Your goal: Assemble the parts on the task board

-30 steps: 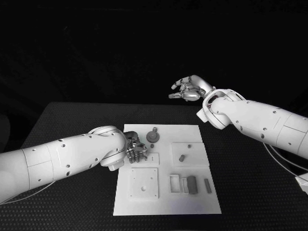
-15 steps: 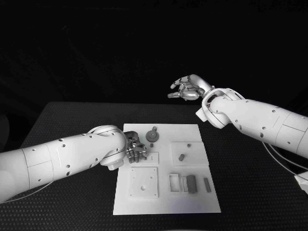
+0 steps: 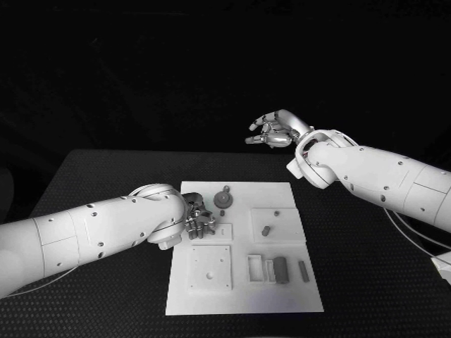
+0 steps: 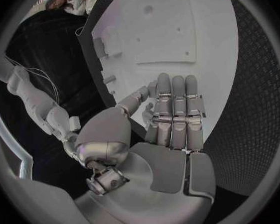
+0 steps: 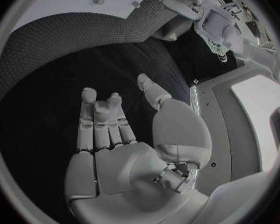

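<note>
Head view: task board [image 3: 287, 299] lies mid-table, grey parts [image 3: 280, 268] loose in its recesses. Left hand [image 3: 198, 220] hovers low over the board's left edge, fingers curled, most likely holding a small part. Right hand [image 3: 274, 131] is raised beyond the black table [image 3: 103, 176], empty, fingers loosely spread.

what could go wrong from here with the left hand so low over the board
1. The left hand hangs low over the task board, beside the round part; a careless sweep might knock it.
2. The left arm hides a small patch at the board's left edge in the head view, so what lies under it is hard to judge.
3. The right hand is raised beyond the table's far edge, holding nothing; it cannot steady the board if it slides.
</note>
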